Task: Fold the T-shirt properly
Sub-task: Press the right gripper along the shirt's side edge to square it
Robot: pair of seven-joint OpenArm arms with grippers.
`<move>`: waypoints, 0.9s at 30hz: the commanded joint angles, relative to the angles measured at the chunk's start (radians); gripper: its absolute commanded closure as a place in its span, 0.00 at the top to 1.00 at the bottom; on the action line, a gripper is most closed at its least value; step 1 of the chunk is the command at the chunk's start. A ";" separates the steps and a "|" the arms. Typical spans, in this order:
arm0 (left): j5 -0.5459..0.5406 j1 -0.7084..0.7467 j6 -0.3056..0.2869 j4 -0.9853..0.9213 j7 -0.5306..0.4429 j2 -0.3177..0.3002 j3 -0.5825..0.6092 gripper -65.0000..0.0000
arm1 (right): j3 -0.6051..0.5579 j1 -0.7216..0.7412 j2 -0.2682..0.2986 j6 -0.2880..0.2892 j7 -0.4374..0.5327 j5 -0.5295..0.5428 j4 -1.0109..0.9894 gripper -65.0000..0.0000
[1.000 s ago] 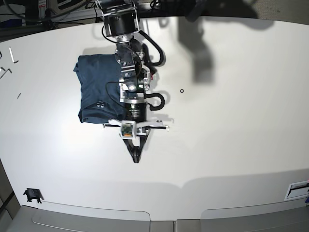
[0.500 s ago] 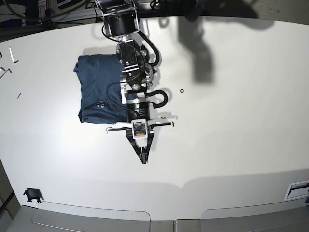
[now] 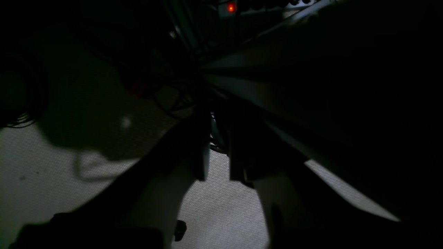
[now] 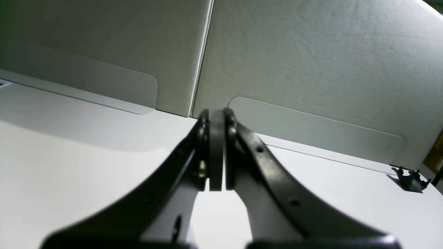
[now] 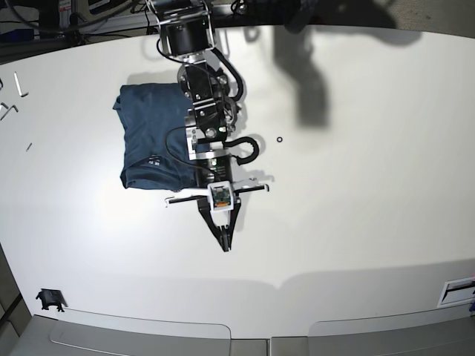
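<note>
Here we see a white table (image 5: 356, 185) under bright light, with a grey panelled wall (image 4: 311, 52) rising past its far edge in the right wrist view. Our right gripper (image 5: 225, 242) has its fingers (image 4: 216, 152) pressed together on nothing, well above bare tabletop. The shirt (image 5: 152, 141) lies folded into a compact rectangle behind and to one side of those fingers, partly under the arm, its label (image 5: 155, 160) facing up. A small black ring (image 5: 279, 139) sits well apart from the fingertips, and a black clip (image 4: 410, 178) rests near the table edge beyond them. Bare table spreads all round the fingertips. Our left gripper (image 3: 218, 169) shows only in its own dark view, fingers slightly apart over speckled floor (image 3: 34, 173), holding nothing.
</note>
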 commanded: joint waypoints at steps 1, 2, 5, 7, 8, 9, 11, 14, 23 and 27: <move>0.005 0.011 -0.011 0.005 -0.019 0.005 0.002 0.12 | -0.001 0.022 -0.007 -0.007 0.031 -0.008 0.018 0.00; 0.004 0.011 -0.011 0.005 -0.019 0.005 0.002 0.12 | -0.001 0.023 -0.007 -0.007 0.031 -0.022 0.018 0.00; 0.005 0.011 -0.011 0.005 -0.019 0.005 0.002 0.12 | -0.001 0.023 -0.007 -0.007 0.031 -0.026 0.018 0.00; 0.005 0.011 -0.011 0.005 -0.019 0.005 0.002 0.12 | -0.001 0.023 -0.007 -0.007 0.031 -0.026 0.018 0.00; 0.005 0.011 -0.011 0.005 -0.019 0.005 0.002 0.12 | -0.001 0.023 -0.007 -0.007 0.031 -0.026 0.018 0.00; 0.004 0.011 -0.011 0.005 -0.019 0.005 0.002 0.12 | -0.001 0.023 -0.007 -0.007 0.031 -0.026 0.018 0.00; 0.005 0.011 -0.011 0.005 -0.019 0.005 0.002 0.12 | -0.001 0.023 -0.007 -0.007 0.031 -0.026 0.018 0.00; 0.005 0.011 -0.011 0.005 -0.019 0.005 0.002 0.12 | -0.001 0.023 -0.007 -0.007 0.031 -0.026 0.018 0.00; 0.005 0.011 -0.011 0.005 -0.019 0.005 0.002 0.12 | -0.011 0.023 -0.007 -0.008 0.031 -0.026 0.018 0.00; 0.004 0.011 -0.011 0.005 -0.019 0.005 0.002 0.12 | -0.019 0.023 -0.007 -0.008 0.032 -0.025 0.018 0.00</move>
